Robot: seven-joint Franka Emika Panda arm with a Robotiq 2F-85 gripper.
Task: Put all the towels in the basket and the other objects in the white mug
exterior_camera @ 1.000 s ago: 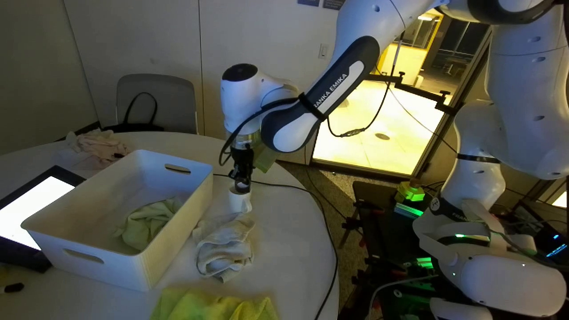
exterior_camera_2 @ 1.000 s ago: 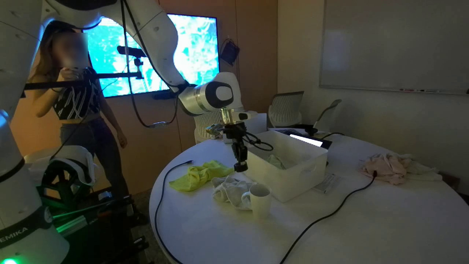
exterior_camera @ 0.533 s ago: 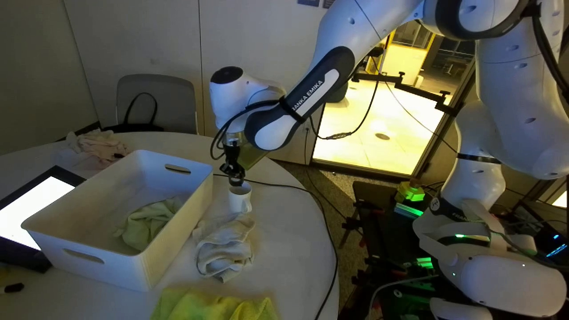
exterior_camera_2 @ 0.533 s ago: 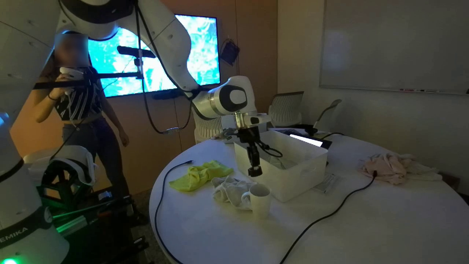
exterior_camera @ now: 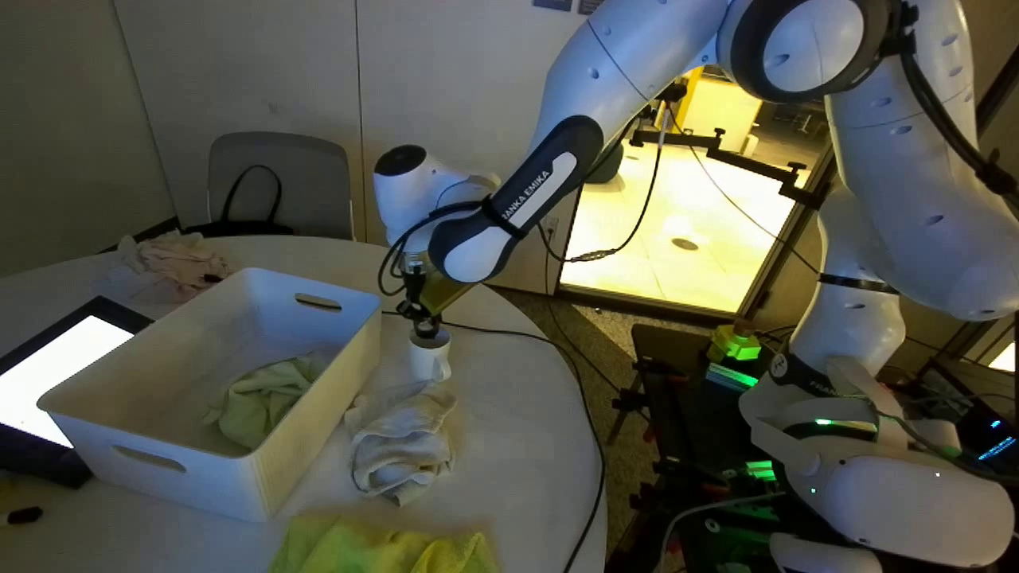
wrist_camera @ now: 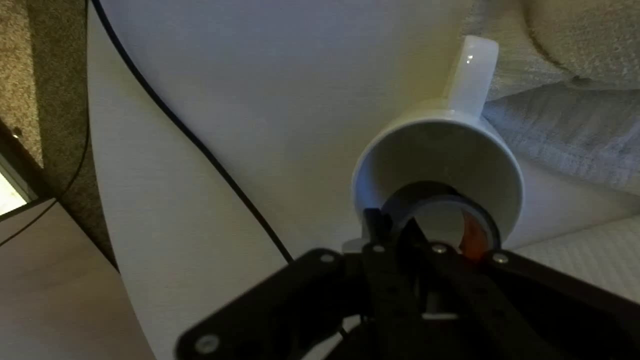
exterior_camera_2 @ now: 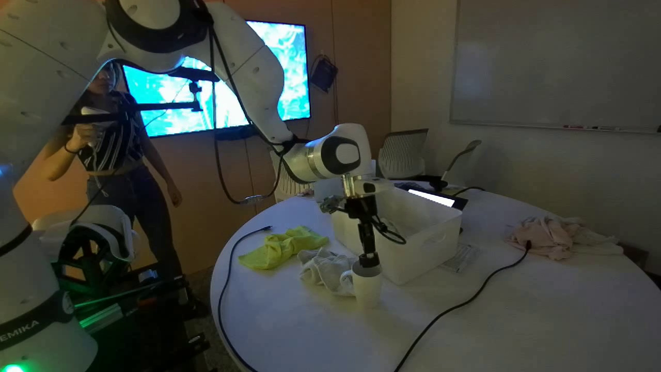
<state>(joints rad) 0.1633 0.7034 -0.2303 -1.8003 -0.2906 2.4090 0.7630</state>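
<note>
My gripper (wrist_camera: 394, 229) is nearly closed, its fingers pinching the wall of a dark ring (wrist_camera: 462, 201) with an orange-red patch inside — a roll of tape, I'd judge. Right of centre in the wrist view, the white mug (wrist_camera: 435, 145) stands upright beneath it. I take this as the drop into the mug. Whether the ring's lower edge is below the rim, I cannot tell.

The ring sits towards the lower side of the mouth, with bare room above it in that frame, and my gripper hides the rim below. So I should ease it towards the top of the wrist view, then go straight down. Once it is well inside, I should part my fingers only slightly — the mouth is narrow, and a wide spread could push the wall and tip the mug. Then straight up, without hooking the ring. The handle (wrist_camera: 472, 75) points to the top of that frame, beside the greyish towel (wrist_camera: 570, 55), so a sideways shove could snag there.

In an exterior view the basket (exterior_camera: 318, 414) stands at left, a pale green towel (exterior_camera: 267, 402) inside.
</note>
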